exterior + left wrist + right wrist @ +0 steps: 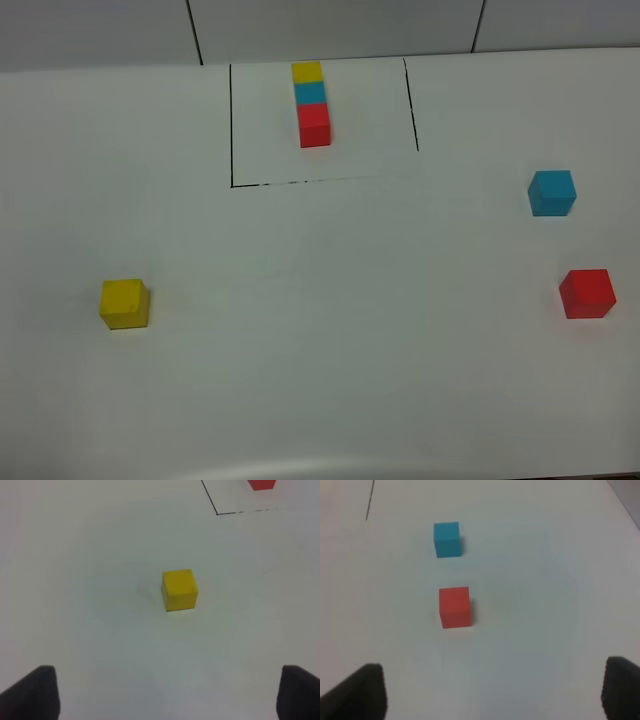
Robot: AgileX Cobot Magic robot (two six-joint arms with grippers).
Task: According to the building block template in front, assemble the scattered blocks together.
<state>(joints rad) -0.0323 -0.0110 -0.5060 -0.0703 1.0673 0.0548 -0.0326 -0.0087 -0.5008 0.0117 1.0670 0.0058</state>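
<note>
**White desk: 3 cubes out near the sides, open run through the middle**

White desk (330, 330) fills nearly the whole high view, its far edge meeting a pale panelled wall (330, 25) and its near edge curving along the bottom. At the far edge sits the building block template (312, 103), 3 touching cubes in 1 straight row: yellow farthest, cyan-blue in the middle, red nearest. A black outline (231, 120) boxes it on 3 sides, with white margin left on either side of the row.

The yellow block (125, 303) stands alone toward the left side, well apart from everything. The cyan-blue block (552, 193) and the red block (587, 293) stand close to the right edge, near each other but not touching, the red one nearer the front. A broad stretch of plain desk lies between the 2 groups and in front of the outline.

The left claw (165, 695) is spread wide and holds nothing, the yellow block ahead of it. The right claw (487, 690) is likewise released, with the red block ahead of it and the cyan-blue block beyond.
</note>
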